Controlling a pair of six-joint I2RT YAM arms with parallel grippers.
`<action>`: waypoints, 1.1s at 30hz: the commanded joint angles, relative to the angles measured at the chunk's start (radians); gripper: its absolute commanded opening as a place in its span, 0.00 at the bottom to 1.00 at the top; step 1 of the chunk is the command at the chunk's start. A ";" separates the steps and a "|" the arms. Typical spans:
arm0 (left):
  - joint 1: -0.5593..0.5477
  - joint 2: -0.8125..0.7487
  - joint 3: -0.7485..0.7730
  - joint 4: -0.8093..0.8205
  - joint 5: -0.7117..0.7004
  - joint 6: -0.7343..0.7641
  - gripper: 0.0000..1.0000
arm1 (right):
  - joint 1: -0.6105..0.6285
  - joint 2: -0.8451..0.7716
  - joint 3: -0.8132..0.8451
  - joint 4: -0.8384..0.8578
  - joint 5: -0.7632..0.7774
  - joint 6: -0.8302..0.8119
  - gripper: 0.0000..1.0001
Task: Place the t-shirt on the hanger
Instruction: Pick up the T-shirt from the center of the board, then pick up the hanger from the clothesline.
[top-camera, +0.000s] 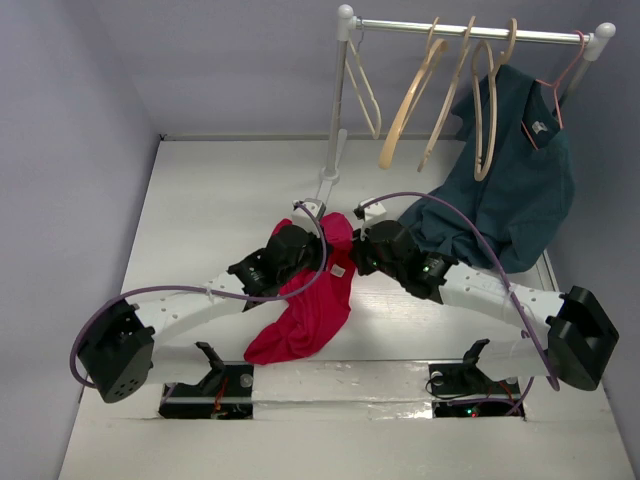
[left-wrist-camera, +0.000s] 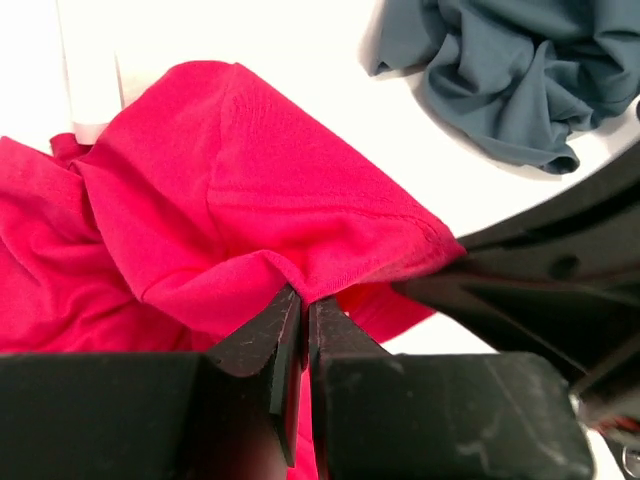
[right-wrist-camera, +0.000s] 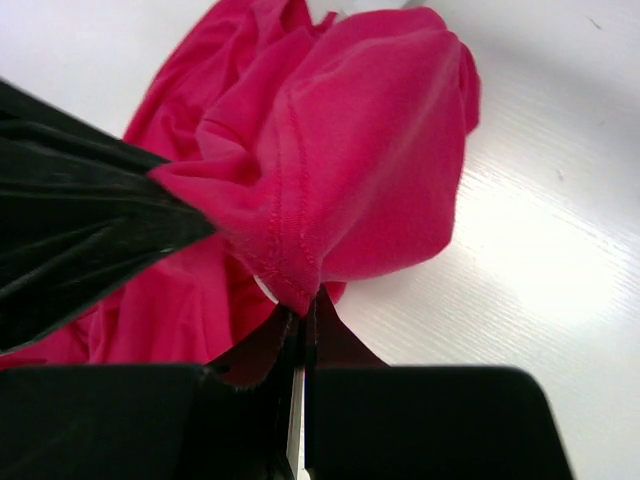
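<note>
On the white table (top-camera: 200, 230), between lilac walls (top-camera: 60, 150), the left gripper (left-wrist-camera: 303, 300) and right gripper (right-wrist-camera: 303, 310) each clamp the red t-shirt (top-camera: 305, 315); 4 wooden hangers (top-camera: 408, 110) hang behind.

Robotics lab test cell, not a lived-in room. Closed in by plain lavender-grey walls (top-camera: 60, 150) around a white table (top-camera: 200, 200). Two arm bases (top-camera: 210, 382) bolted at the near edge, purple cabling (top-camera: 72, 352) left exposed. Small white garment rail (top-camera: 400, 25) standing on the table as a prop, with a dark teal shirt (top-camera: 520, 180) hung on it.
</note>
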 joint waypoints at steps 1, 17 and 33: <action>-0.008 -0.073 0.027 0.003 -0.052 0.005 0.00 | 0.007 -0.040 0.018 -0.021 0.086 0.000 0.00; -0.008 -0.045 0.038 0.070 0.057 -0.064 0.00 | 0.019 -0.297 0.231 -0.313 -0.364 0.075 0.57; -0.008 -0.076 -0.039 0.181 0.134 -0.064 0.00 | -0.460 0.107 1.320 -0.787 0.266 -0.163 0.05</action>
